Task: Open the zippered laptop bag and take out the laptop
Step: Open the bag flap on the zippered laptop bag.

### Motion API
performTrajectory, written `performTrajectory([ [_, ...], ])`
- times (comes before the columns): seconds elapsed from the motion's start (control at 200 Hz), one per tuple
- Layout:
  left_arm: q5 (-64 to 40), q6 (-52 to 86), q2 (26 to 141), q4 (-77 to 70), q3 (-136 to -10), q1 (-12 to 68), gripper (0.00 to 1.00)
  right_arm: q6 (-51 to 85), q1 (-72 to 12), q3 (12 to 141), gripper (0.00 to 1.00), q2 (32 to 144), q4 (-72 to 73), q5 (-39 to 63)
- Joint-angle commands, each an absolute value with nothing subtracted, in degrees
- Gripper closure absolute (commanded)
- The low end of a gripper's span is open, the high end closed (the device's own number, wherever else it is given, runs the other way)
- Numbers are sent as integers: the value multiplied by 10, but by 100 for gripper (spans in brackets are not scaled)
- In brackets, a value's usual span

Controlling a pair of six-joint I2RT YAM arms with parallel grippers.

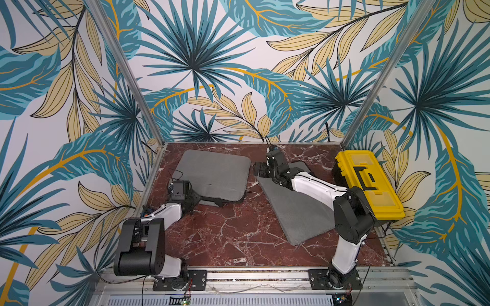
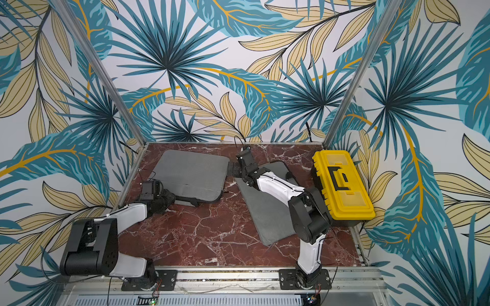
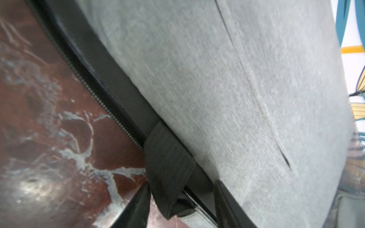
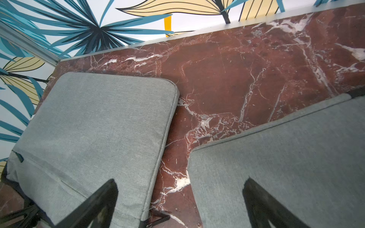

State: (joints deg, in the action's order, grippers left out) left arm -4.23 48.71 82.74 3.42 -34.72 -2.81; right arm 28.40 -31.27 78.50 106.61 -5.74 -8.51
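Laptop bag (image 1: 212,173), grey fabric, lies flat on the red marble table (image 1: 225,238) in the middle-left of both top views, toward the back wall. Its dark zipper edge faces the bottom of the frame. Your left gripper (image 3: 181,187) sits right at that edge, at the bag's lower-left corner. In the left wrist view a black webbing strap (image 3: 167,156) hangs off the bag's border between the two fingers (image 3: 138,207), and the zipper teeth (image 3: 92,92) run alongside. The jaws stand partly closed around the strap, but you cannot tell whether they actually pinch it: the fingers are cut off by the frame edge and the shot is blurred. In the top views the wrist and its camera cover that corner, so the contact is hidden there too, and no view lets you make out the zip slider. Your right gripper (image 1: 256,169) hangs spread wide and empty just right of the bag's right edge. It is above the strip of bare table between the bag and a second grey sleeve (image 1: 299,214), which lies slanted in the middle-right of the frame. The right arm crosses that sleeve's far end and hides it. A yellow toolbox (image 1: 368,182) stands at the right edge of the table, partly behind the right arm's elbow.
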Motion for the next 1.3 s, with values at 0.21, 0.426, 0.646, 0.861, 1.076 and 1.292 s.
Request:
performTrajectory([
  [0.21, -72, 493, 800, 20, -371, -36, 93, 243, -310, 776, 0, 1086, -53, -42],
  [0.426, -101, 508, 736, 42, -377, -36, 100, 211, -311, 822, 0, 1114, -139, -8],
  [0.646, -111, 509, 678, 75, -393, -36, 100, 162, -323, 824, 0, 1101, -141, 9],
  [0.861, -139, 507, 664, 77, -427, -37, 100, 52, -396, 877, 0, 1107, -180, -73],
  [1.076, -152, 503, 663, 81, -465, -38, 100, -21, -446, 943, 0, 1143, -190, -68],
  [1.292, -150, 503, 665, 81, -480, -39, 100, -73, -493, 1014, 0, 1197, -211, -33],
])
